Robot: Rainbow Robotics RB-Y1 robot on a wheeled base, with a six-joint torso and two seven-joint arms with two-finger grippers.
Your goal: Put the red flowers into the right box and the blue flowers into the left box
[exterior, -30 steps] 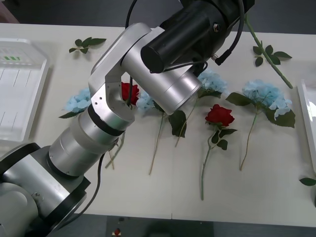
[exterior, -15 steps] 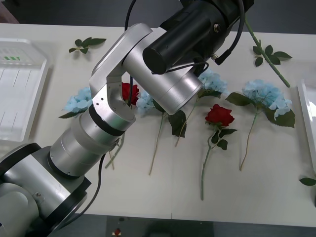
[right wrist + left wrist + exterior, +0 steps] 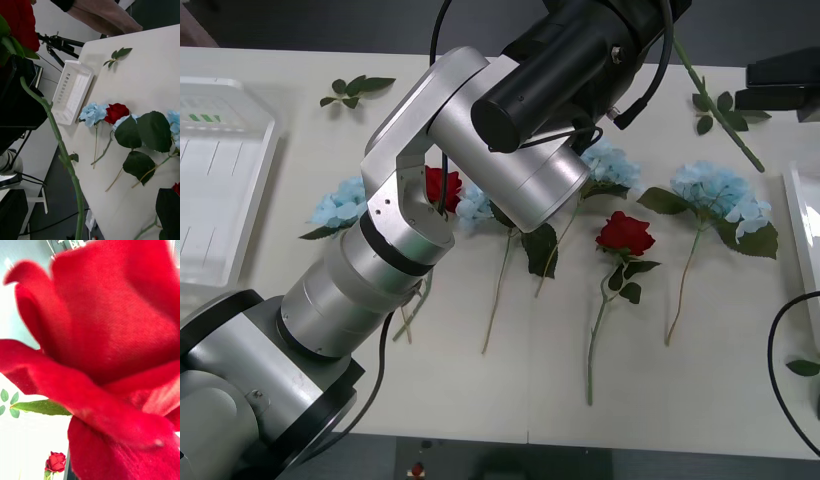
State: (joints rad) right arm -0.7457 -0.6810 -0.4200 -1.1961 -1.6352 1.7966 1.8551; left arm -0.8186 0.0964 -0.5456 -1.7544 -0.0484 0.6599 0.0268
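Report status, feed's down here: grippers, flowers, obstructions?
Left arm stretched across table, red rose right at its wrist camera. Right arm at right edge. Two red flowers, four blue flowers lie on table, left arm over some.

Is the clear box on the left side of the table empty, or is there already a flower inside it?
Empty, as far as it shows. The clear box holds no flower in the front view; blue flowers lie on the table beside it.

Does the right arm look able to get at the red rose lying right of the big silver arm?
Probably yes: that red rose lies uncovered, with the left arm beside it, not over it.
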